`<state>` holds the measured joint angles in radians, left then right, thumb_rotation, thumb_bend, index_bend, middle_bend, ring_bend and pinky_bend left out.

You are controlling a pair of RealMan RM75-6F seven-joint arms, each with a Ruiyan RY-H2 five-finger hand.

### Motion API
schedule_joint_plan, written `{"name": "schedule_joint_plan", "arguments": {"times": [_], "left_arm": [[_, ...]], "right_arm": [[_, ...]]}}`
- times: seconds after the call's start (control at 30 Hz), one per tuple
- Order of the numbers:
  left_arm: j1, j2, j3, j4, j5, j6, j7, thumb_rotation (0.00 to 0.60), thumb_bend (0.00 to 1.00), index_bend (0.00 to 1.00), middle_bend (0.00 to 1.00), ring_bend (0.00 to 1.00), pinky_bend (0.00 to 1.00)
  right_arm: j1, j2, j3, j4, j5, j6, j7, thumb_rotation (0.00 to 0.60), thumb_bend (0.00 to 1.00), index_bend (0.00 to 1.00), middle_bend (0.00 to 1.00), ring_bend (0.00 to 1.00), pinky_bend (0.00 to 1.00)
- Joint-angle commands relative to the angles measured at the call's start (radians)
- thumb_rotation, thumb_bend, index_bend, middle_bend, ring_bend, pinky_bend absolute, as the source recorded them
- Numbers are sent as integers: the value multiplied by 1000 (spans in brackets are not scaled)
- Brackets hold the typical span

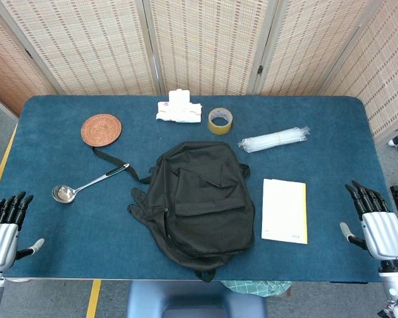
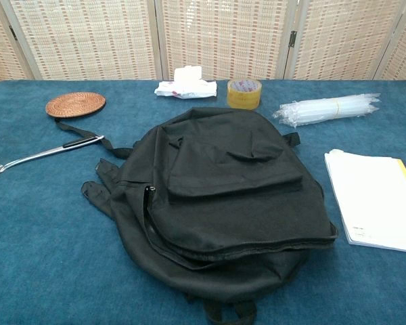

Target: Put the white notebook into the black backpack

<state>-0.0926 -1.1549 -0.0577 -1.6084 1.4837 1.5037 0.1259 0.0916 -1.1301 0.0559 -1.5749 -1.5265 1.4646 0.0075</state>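
The black backpack [image 1: 198, 199] [image 2: 220, 200] lies flat in the middle of the blue table, its main zipper open. The white notebook [image 1: 284, 210] [image 2: 377, 198], with a yellow strip along its right edge, lies flat just right of the backpack, apart from it. My left hand [image 1: 5, 228] hovers at the table's near left edge, fingers spread and holding nothing. At the near right edge hovers my right hand [image 1: 373, 222], also spread and empty, to the right of the notebook. Neither hand shows in the chest view.
A metal ladle [image 1: 86, 185] [image 2: 37, 157] lies left of the backpack. A woven coaster [image 1: 101, 129] [image 2: 75, 104], a white tissue pack [image 1: 179, 109] [image 2: 186, 84], a tape roll [image 1: 220, 120] [image 2: 244, 93] and bagged clear straws [image 1: 274, 140] [image 2: 328, 108] line the far side.
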Motion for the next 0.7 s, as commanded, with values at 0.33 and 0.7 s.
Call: {"name": "schedule_joint_plan", "arguments": {"times": [0.33, 0.7], "left_arm": [[6, 2, 5, -8, 17, 18, 0, 600, 200, 90, 60, 67, 0], [8, 6, 10, -25, 28, 23, 3, 600, 200, 90, 60, 67, 0]], "right_arm": [[21, -8, -23, 48, -55, -16, 56, 600, 380, 8, 64, 123, 114], [89, -94, -81, 227, -163, -97, 55, 600, 379, 72, 145, 200, 161]]}}
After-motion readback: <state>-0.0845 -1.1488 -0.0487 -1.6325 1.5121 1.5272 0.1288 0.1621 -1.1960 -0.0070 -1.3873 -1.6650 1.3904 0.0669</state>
